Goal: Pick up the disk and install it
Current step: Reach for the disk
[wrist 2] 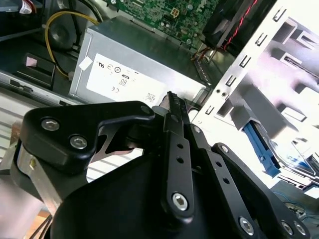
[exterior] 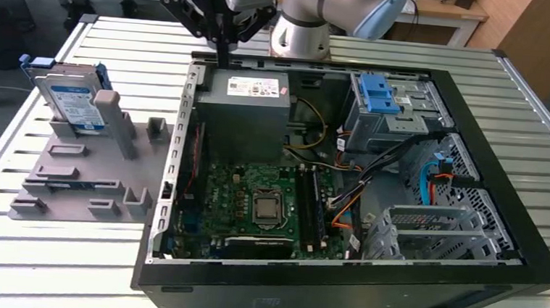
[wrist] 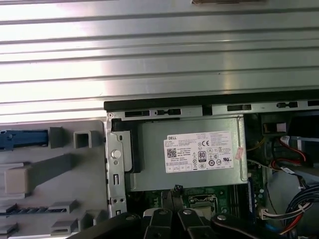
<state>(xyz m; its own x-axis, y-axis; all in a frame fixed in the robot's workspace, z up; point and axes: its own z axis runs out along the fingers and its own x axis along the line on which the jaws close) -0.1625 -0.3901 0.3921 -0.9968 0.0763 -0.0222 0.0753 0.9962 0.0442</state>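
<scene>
The disk (exterior: 73,101), silver-grey with a blue-and-white label and a blue carrier, stands on edge in a grey fixture (exterior: 79,177) at the exterior view's left, outside the open computer case (exterior: 506,177). Its blue carrier edge also appears in the second wrist view (wrist 2: 259,148) and the first wrist view (wrist: 22,139). My gripper (exterior: 223,60) hangs over the case's back edge, just above the grey power supply box (exterior: 245,97), well to the right of the disk. Its black fingers are pressed together with nothing between them in both wrist views (wrist 2: 172,97) (wrist: 177,189).
Inside the case lie the green motherboard (exterior: 262,204), the blue-latched drive cage (exterior: 385,103) at the back right, and loose cables (exterior: 429,172). The power supply's white label (wrist: 199,152) faces up. Slatted metal table (exterior: 55,255) surrounds case and fixture.
</scene>
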